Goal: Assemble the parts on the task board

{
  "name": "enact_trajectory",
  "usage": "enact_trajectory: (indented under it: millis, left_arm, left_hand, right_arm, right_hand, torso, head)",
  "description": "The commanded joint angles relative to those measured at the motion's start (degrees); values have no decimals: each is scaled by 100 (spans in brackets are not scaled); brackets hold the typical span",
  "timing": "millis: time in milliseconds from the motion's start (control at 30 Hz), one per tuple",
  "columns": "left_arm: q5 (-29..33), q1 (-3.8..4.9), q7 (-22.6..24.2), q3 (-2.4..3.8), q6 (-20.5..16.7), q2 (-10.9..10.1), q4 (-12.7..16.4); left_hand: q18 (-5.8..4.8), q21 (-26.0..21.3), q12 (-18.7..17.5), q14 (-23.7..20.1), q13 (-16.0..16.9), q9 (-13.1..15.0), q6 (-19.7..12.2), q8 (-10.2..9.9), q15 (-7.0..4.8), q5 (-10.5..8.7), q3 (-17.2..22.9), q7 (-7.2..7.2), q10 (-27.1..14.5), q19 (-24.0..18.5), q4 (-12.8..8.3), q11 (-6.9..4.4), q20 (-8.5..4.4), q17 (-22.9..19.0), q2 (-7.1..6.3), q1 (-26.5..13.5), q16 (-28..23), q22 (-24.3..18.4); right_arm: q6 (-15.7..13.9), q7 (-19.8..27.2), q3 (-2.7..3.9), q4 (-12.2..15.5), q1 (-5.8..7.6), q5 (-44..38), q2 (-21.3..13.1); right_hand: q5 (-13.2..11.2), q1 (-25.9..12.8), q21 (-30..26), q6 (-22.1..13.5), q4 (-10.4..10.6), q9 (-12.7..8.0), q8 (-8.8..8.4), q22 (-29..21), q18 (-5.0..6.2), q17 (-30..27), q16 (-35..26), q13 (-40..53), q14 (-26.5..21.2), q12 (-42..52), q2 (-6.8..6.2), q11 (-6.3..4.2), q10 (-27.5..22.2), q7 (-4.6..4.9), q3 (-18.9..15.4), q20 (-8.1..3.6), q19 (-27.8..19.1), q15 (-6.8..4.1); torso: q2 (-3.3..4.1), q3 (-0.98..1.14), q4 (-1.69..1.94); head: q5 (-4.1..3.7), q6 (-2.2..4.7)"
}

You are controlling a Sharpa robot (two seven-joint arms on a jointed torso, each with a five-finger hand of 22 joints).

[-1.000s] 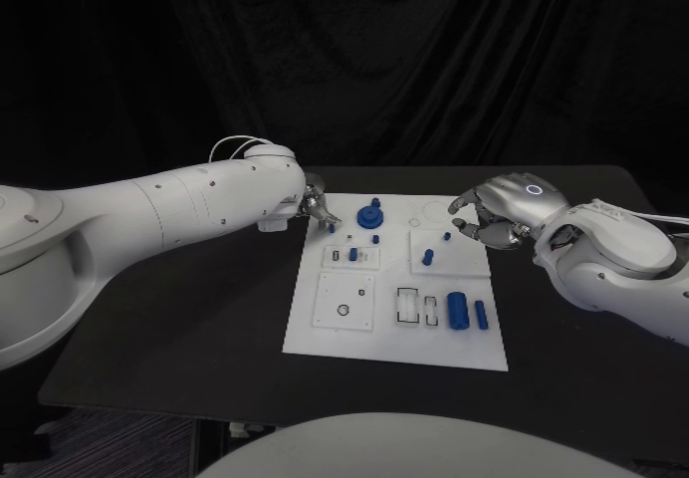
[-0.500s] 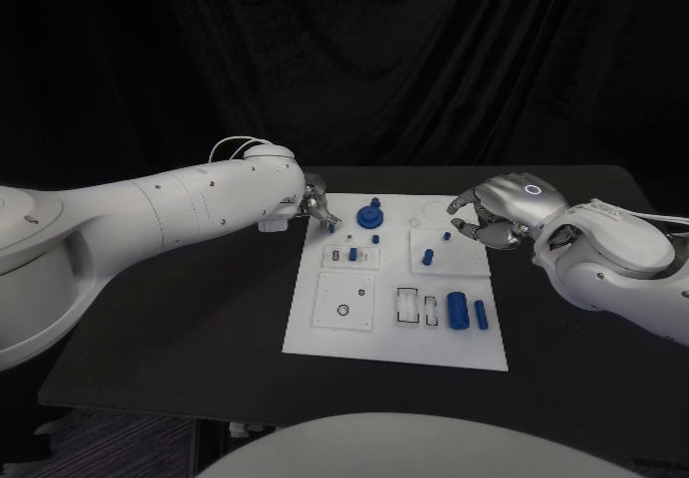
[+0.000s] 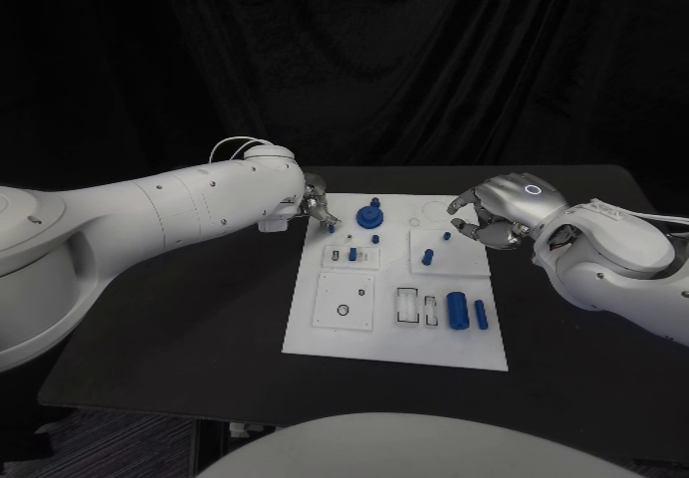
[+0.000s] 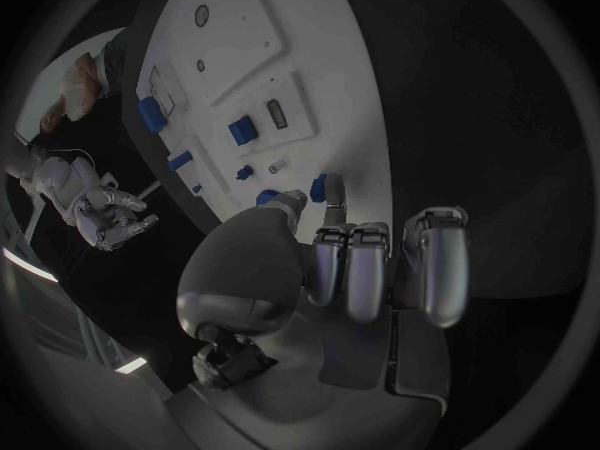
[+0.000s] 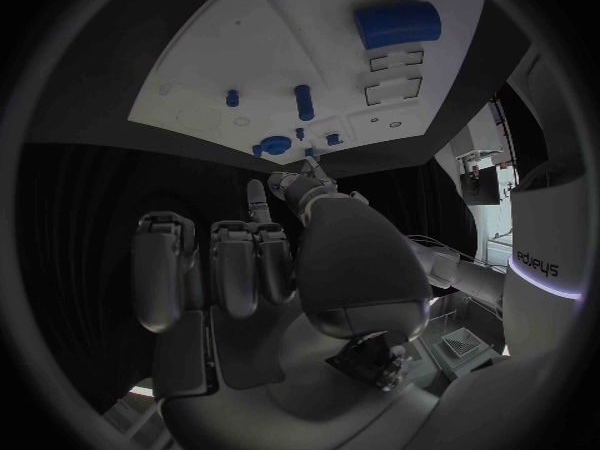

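The white task board (image 3: 367, 337) lies in the middle of the black table. My left hand (image 3: 316, 209) hovers at its far left corner and has a small blue part (image 3: 329, 227) between thumb and a finger, not yet pinched; the left wrist view shows that part (image 4: 328, 185) at the fingertips, over the board's edge (image 4: 356, 120). Just beside it a blue gear-like part (image 3: 370, 212) stands on the board. My right hand (image 3: 488, 214) hangs over the far right corner with fingers curled in and nothing in them. A short blue peg (image 3: 447, 237) stands just off its fingertips.
Other blue parts stand or lie on the board: a peg (image 3: 426, 257), a small peg (image 3: 376, 239), a piece in a slot (image 3: 351, 254), a thick cylinder (image 3: 457, 310) and a thinner one (image 3: 481, 316). Bare black table (image 3: 187, 329) surrounds the board.
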Motion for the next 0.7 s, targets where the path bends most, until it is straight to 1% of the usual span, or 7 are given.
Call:
enact_trajectory:
  millis: [33, 200, 300, 500, 700]
  left_arm:
    - [-15, -13, 103, 5, 68, 18, -10]
    - [-15, -16, 103, 5, 72, 21, -9]
    - [-15, -17, 100, 5, 93, 33, -15]
    - [-15, -18, 110, 5, 104, 49, -5]
    - [-15, -19, 113, 5, 108, 63, -20]
  left_hand:
    - [-7, -16, 15, 595, 1505, 7, 41, -40, 54, 26, 32, 13, 607, 201, -2, 49, 37, 1509, 3, 44, 15, 1231]
    - [-8, -11, 15, 595, 1505, 8, 42, -44, 54, 30, 36, 13, 607, 203, -4, 49, 37, 1509, 3, 48, 15, 1232]
    - [-7, -16, 15, 595, 1505, 10, 43, -48, 54, 37, 44, 13, 607, 201, -9, 48, 38, 1509, 6, 56, 15, 1231]
    - [-8, -16, 15, 595, 1505, 13, 44, -56, 54, 48, 55, 12, 607, 201, -20, 47, 38, 1509, 5, 70, 15, 1231]
    - [-8, -15, 15, 595, 1505, 16, 43, -67, 53, 59, 68, 11, 607, 201, -34, 47, 38, 1509, 1, 87, 15, 1232]
  right_arm:
    - [-1, -71, 4, 12, -14, -39, -5]
    - [-9, -65, 4, 16, -14, -39, -6]
    - [-3, -67, 4, 12, -14, -39, -4]
    - [10, -68, 4, 4, -14, -39, 3]
    - [26, -67, 4, -4, -15, -39, 14]
  right_hand:
    - [22, 5, 31, 26, -1, -7, -27, 1315, 9, 873, 5, 1161, 458, -13, 52, -33, 316, 6, 42, -43, 302, -37]
    - [22, 5, 31, 26, -1, -7, -27, 1315, 9, 873, 5, 1161, 458, -13, 52, -33, 316, 6, 42, -43, 302, -37]
    - [22, 5, 31, 26, -1, -7, -27, 1315, 9, 873, 5, 1161, 458, -13, 52, -33, 316, 6, 42, -43, 302, -37]
    - [35, 3, 26, 41, -11, -10, -25, 1313, 10, 868, 2, 1155, 457, -19, 51, -32, 313, 8, 67, -43, 300, -36]
    - [35, 3, 26, 41, -11, -10, -25, 1313, 10, 868, 2, 1155, 457, -19, 51, -32, 313, 8, 67, -43, 300, -36]
  torso:
    - [-3, 1, -1]
    - [1, 0, 6]
    - [0, 0, 9]
    - [2, -1, 4]
    - [0, 1, 4]
  head:
    - [2, 1]
    - [-8, 1]
    - [0, 1]
    - [21, 1]
    - [17, 1]
